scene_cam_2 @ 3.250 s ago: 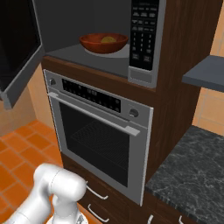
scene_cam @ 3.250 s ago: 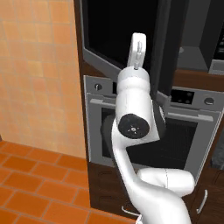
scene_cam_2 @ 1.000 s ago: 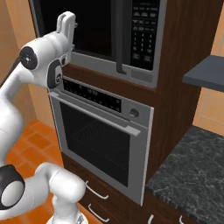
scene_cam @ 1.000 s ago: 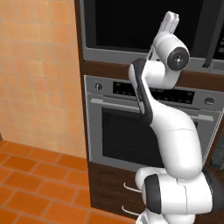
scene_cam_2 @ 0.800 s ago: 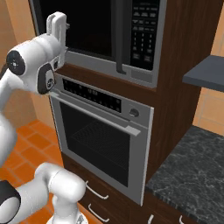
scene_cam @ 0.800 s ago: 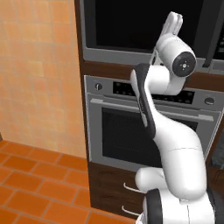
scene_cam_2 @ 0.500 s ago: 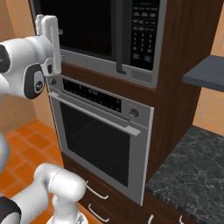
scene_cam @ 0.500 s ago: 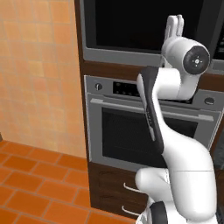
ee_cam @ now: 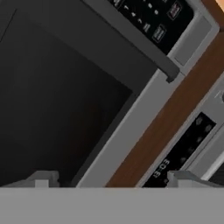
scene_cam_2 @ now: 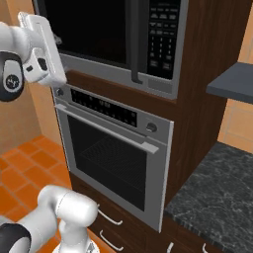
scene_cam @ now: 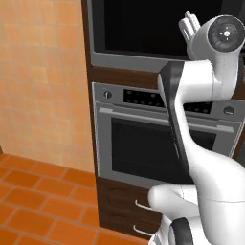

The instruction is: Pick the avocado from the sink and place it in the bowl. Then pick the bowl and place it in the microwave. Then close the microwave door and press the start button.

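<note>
The microwave door is shut, its black glass dark, so the cavity behind it is hidden. The avocado, the bowl and the sink are out of view. My gripper is held up close to the lower part of the door, open, with nothing between its fingers. From the other side the gripper is near the door's left edge, far from the keypad and the vertical handle. The hand view looks along the gripper at the door glass, its grey frame and the keypad.
A steel oven with a glass door sits right below the microwave in the wooden cabinet. A dark stone counter and a grey shelf lie to the right. An orange tiled wall stands on the left.
About three seconds ago the microwave door stood open with the bowl inside; now it is shut. Over the last second the open hand has drawn back from the closed door and turned.
</note>
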